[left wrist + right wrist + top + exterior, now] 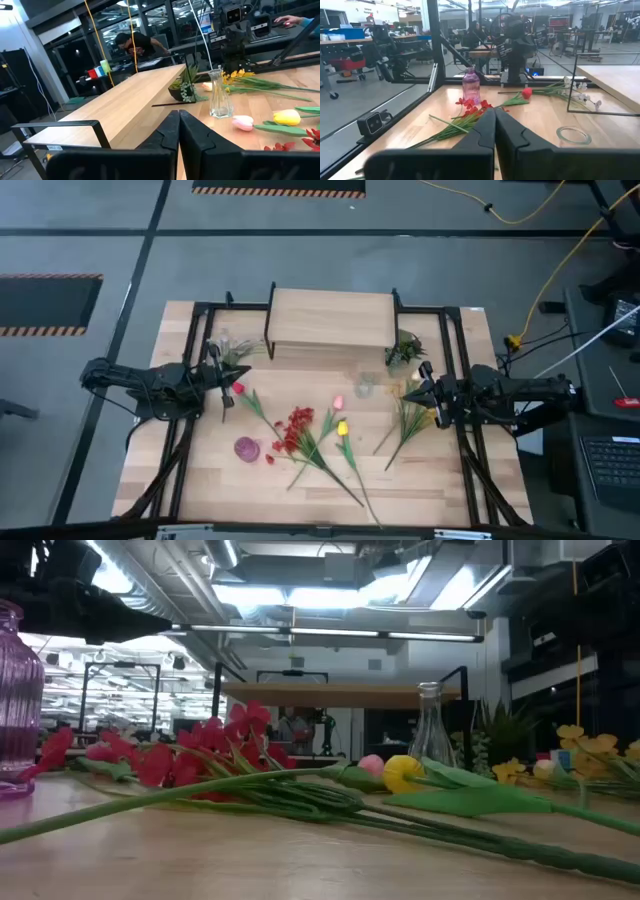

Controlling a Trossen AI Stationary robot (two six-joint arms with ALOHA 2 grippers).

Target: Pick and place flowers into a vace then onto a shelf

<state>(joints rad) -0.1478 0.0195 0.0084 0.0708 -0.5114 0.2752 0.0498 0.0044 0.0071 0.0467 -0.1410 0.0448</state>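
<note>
The flowers lie loose on the table: a red tulip (240,388), a red berry spray (298,425), a pink tulip (338,402), a yellow tulip (343,428) and yellow blossoms (410,420). A purple vase (246,448) stands near the left. A clear glass vase (365,385) stands in front of the shelf (330,320). My left gripper (228,385) is shut, beside the red tulip's head. My right gripper (412,392) is shut, above the yellow blossoms' stalks. In the wrist views both fingertip pairs, left (179,120) and right (494,117), hold nothing.
A small green plant (403,350) sits by the shelf's right end and white blossoms (225,345) lie by its left end. Black frame rails (190,430) run along both table sides. Bare tabletop (250,495) lies near the front edge. People show in the room beyond.
</note>
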